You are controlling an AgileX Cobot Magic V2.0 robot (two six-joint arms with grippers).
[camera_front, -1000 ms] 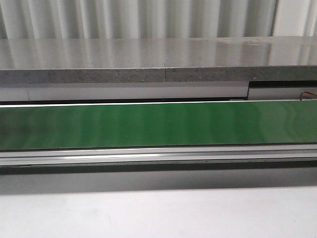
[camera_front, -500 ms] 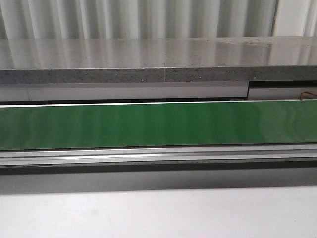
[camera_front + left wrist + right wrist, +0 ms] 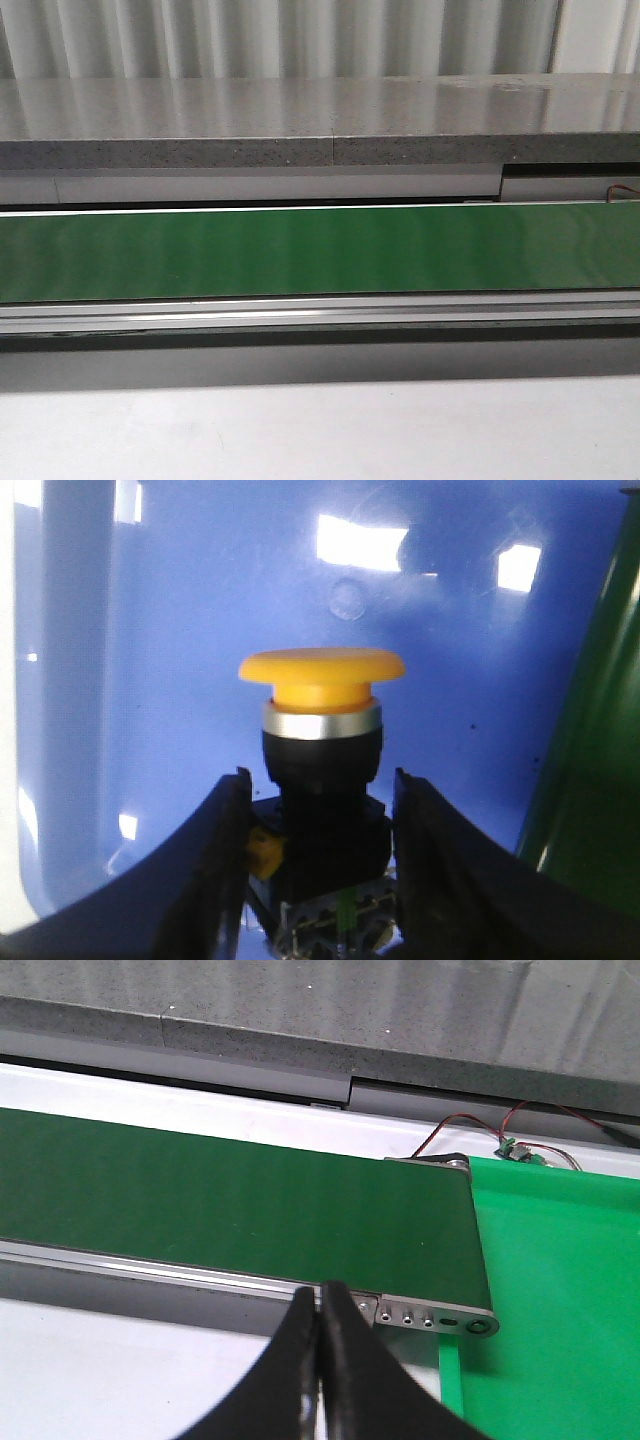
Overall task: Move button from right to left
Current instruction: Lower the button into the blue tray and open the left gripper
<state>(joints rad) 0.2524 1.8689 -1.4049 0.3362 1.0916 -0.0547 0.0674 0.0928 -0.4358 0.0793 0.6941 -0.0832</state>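
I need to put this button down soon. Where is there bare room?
The blue bin floor behind the button in the left tool looks bare. The green belt between its rails is bare too. The shut right tool hangs over the white table.

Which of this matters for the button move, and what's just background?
In the job:
button, held between the left hand fingers
blue bin behind it

Background:
green conveyor belt
right hand, shut and empty
red-black wires
grey counter
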